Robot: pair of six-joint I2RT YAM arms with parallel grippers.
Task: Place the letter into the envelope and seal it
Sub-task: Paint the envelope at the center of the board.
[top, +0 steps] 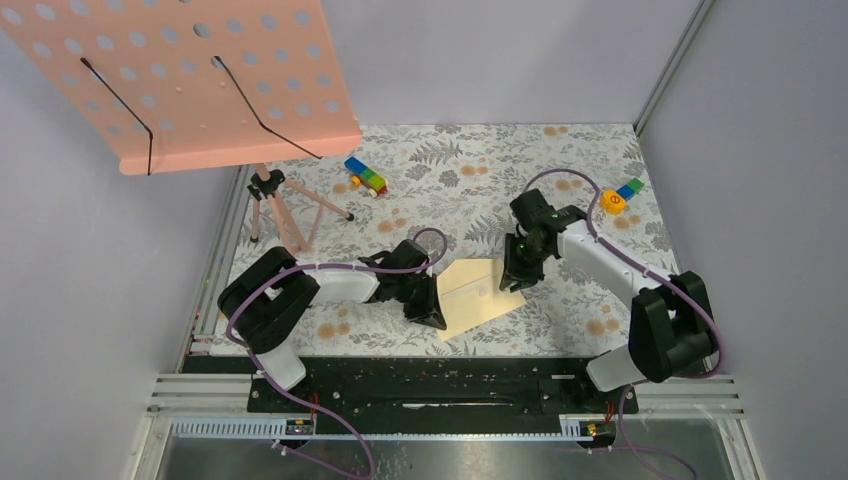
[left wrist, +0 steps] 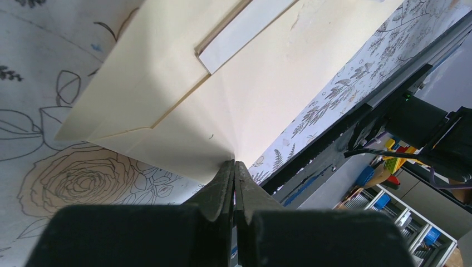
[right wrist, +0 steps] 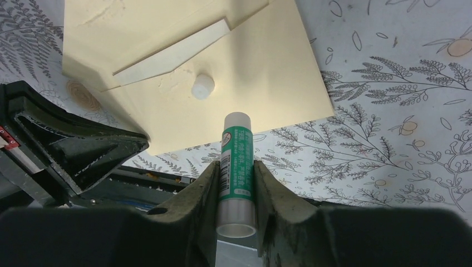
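Tripod [top: 283, 205] and blocks [top: 366, 176] stand beyond the left hand [top: 437, 318].

Pale grey walls [top: 500, 60] enclose a fern-patterned table [top: 480, 170], evenly lit.

Your left arm [top: 330, 283] is lying low along the near edge of the table, bent at the elbow by the near-left corner, with its wrist pointing toward the middle. Your left gripper [left wrist: 234, 166] is pinching its fingers flat together on a corner of the envelope [left wrist: 267, 83]. Your right arm [top: 610, 262] is arching up from the near-right corner, its wrist tilting down toward the middle, and your right gripper [right wrist: 234, 167] is clasping a glue stick [right wrist: 236, 150] between partly spread fingers.
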